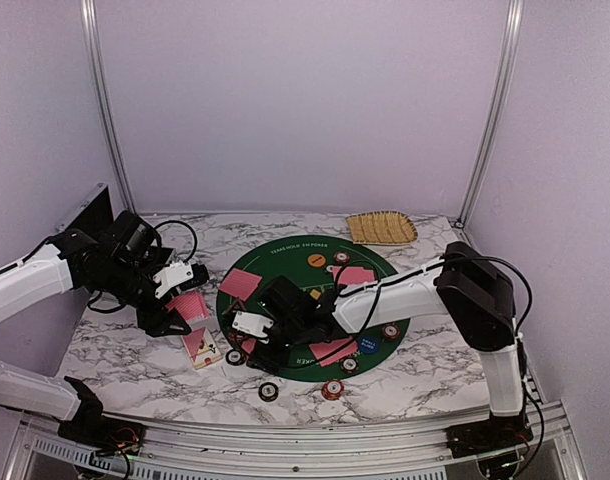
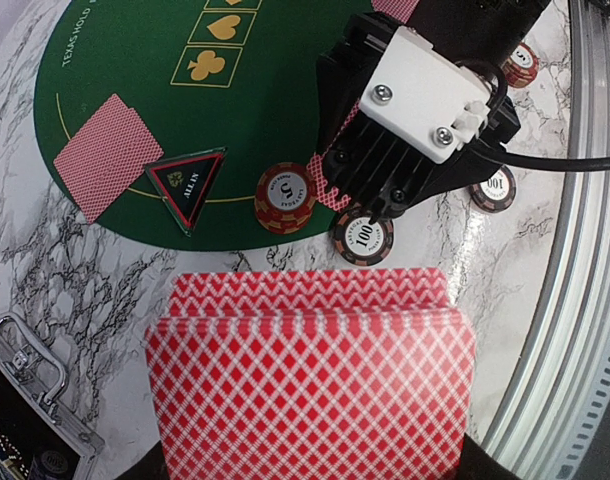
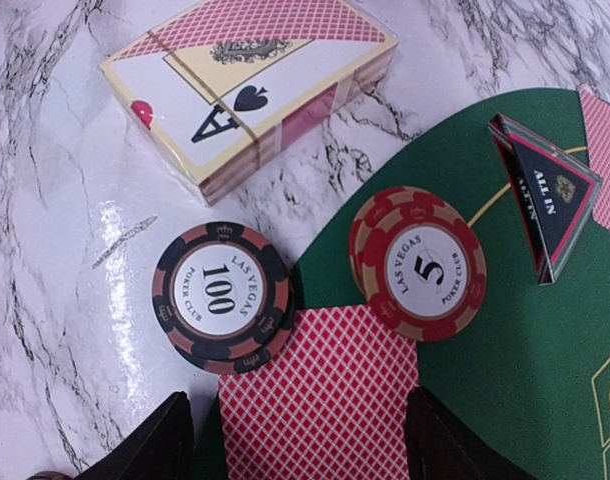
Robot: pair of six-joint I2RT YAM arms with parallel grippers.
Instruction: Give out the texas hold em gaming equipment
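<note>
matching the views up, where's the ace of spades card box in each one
top external: card box just left of the green mat
left wrist: not in it
right wrist: card box top left
shared landmark: black 100 chip at the mat's edge

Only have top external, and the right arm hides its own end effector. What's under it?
Observer: One red-backed card lies flat between the open fingers of the right end effector.
Operator: Chips close?
Observer: A dark 100 chip on the marble table sits right at the card's left corner.
Operator: Left side?
Observer: The left end effector is shut on a card stack, several cards slightly fanned.
</note>
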